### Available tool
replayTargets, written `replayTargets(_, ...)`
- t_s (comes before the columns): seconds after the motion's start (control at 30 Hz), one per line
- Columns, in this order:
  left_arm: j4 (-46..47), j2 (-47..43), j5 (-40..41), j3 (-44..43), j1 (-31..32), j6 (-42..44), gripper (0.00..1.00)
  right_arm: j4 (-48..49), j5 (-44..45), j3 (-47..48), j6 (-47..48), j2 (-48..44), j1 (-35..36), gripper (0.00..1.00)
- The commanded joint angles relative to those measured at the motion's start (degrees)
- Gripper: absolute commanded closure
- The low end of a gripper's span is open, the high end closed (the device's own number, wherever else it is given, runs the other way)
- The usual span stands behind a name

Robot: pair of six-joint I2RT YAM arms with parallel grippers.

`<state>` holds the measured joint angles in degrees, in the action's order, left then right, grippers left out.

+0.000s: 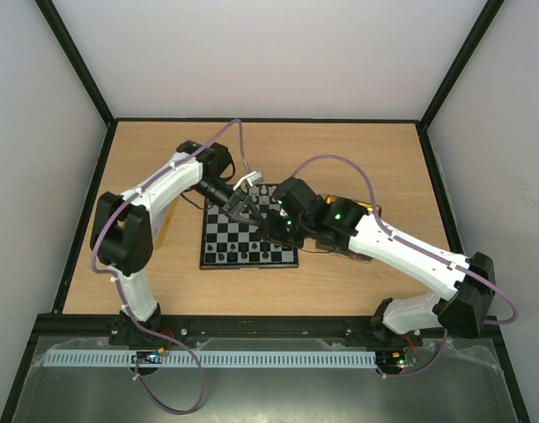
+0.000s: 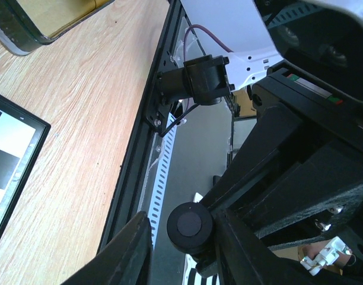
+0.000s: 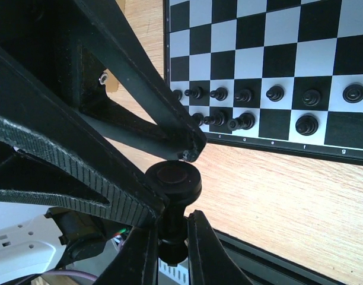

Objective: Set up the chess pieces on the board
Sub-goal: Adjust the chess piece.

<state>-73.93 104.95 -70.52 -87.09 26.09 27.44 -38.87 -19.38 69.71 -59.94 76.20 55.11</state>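
Note:
The board (image 1: 218, 256) lies mid-table, and its checkered squares (image 3: 264, 53) fill the top of the right wrist view. Black chess pieces (image 3: 275, 92) stand in its two nearest rows. My right gripper (image 3: 172, 234) is shut on the stem of a black chess piece (image 3: 173, 181) held above the board. My left gripper (image 2: 184, 219) meets it there, its fingers (image 3: 169, 119) on either side of the piece's round base (image 2: 191, 227). One finger touches the base and a narrow gap shows at the other. In the top view both grippers (image 1: 243, 210) (image 1: 268, 225) meet over the board.
A gold tray (image 1: 362, 207) sits under the right arm, right of the board. The same tray (image 2: 45, 18) shows at the top left of the left wrist view. The black frame rail (image 2: 140, 166) runs along the table's near edge. White walls enclose the table.

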Motion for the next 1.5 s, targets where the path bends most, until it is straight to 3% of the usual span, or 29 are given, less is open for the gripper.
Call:
replayTargets(0.0, -0.6, 0.8, -0.7, -0.7, 0.1, 0.8, 0.71, 1.7, -0.5, 0.9, 1.3, 0.7, -0.4, 0.98)
replayTargets(0.67, -0.6, 1.4, -0.8, -0.5, 0.0, 1.2, 0.95, 2.3, -1.8, -0.3, 2.4, 0.4, -2.5, 0.98)
replayTargets(1.0, -0.6, 1.4, -1.2, -0.5, -0.1, 1.2, 0.98, 2.9, -2.1, -0.8, 2.4, 0.4, -2.8, 0.98)
replayTargets(1.23, -0.6, 1.8, -1.8, -0.9, -0.9, 1.0, 0.98, 3.3, -2.6, -1.3, 1.9, 0.0, -3.2, 0.84)
replayTargets(1.47, -0.6, 2.2, -2.0, -1.2, -1.5, 0.9, 0.98, 3.8, -2.9, -1.9, 1.3, -0.6, -3.4, 0.77)
